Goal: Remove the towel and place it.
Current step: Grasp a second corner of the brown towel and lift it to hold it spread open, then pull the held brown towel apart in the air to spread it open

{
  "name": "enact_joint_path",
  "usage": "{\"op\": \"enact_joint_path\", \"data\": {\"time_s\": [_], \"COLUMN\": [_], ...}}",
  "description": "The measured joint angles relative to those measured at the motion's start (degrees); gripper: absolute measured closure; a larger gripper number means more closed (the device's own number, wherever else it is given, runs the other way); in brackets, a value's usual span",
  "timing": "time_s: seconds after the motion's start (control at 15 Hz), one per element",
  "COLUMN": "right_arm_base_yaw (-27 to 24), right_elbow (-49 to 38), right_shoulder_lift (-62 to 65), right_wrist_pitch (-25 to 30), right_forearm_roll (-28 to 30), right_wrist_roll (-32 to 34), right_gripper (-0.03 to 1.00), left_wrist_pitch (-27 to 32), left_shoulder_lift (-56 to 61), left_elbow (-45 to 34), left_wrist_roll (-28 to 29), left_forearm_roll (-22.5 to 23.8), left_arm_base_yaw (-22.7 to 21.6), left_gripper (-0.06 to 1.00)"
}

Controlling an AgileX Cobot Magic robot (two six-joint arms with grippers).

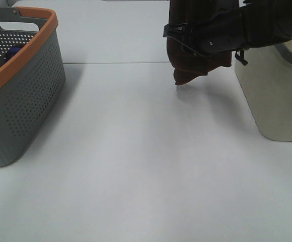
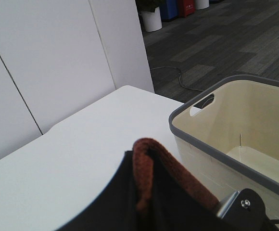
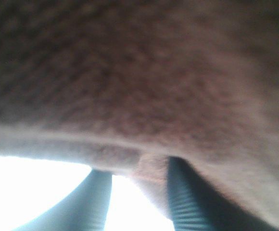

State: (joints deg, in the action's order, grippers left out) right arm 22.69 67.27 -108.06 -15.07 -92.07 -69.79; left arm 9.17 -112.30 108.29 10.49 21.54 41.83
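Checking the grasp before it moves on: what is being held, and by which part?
The towel: the right gripper appears to pinch a folded edge between its fingers. The other arm also grips it.

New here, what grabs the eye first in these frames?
The reddish-brown towel stands out first. It hangs from the left gripper, out of view above the top centre, and its lowest corner is close to the white table. On either side of it are a grey basket with an orange rim at the left edge and a beige basket at the right edge.
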Motion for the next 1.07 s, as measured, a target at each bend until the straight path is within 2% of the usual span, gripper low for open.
{"op": "enact_joint_path", "data": {"time_s": [0.2,0.27,0.4,0.67,0.87,1.0,1.07], "right_arm_base_yaw": [0.0,0.0,0.0,0.0,0.0,0.0,0.0], "right_elbow": [0.0,-0.1,-2.5,-10.9,-16.2,-18.4,-20.0], "right_shoulder_lift": [0.0,0.0,1.7,10.7,18.3,21.8,24.8], "right_wrist_pitch": [0.3,1.5,4.1,5.6,13.1,20.2,25.2], "right_forearm_roll": [0.0,-0.1,-0.5,-0.6,0.7,6.0,14.6], "right_wrist_roll": [-1.3,-3.3,-6.3,-12.7,-18.2,-19.7,-17.8], "right_gripper": [0.92,0.94,0.94,0.94,0.94,0.94,0.94], "left_wrist_pitch": [-0.1,-0.1,-0.1,-0.1,2.9,6.4,10.1], "left_shoulder_lift": [0.0,0.0,0.0,0.0,0.0,0.0,0.0], "left_elbow": [0.0,0.0,0.0,0.0,0.0,0.0,0.0], "left_wrist_roll": [0.0,0.0,0.1,0.1,0.1,-0.1,-2.9], "left_forearm_roll": [0.1,0.4,1.8,4.5,7.2,8.7,8.9], "left_arm_base_yaw": [0.0,0.0,0.0,0.0,0.0,0.0,0.0], "left_gripper": [0.94,0.94,0.94,0.94,0.94,0.94,0.94]}}
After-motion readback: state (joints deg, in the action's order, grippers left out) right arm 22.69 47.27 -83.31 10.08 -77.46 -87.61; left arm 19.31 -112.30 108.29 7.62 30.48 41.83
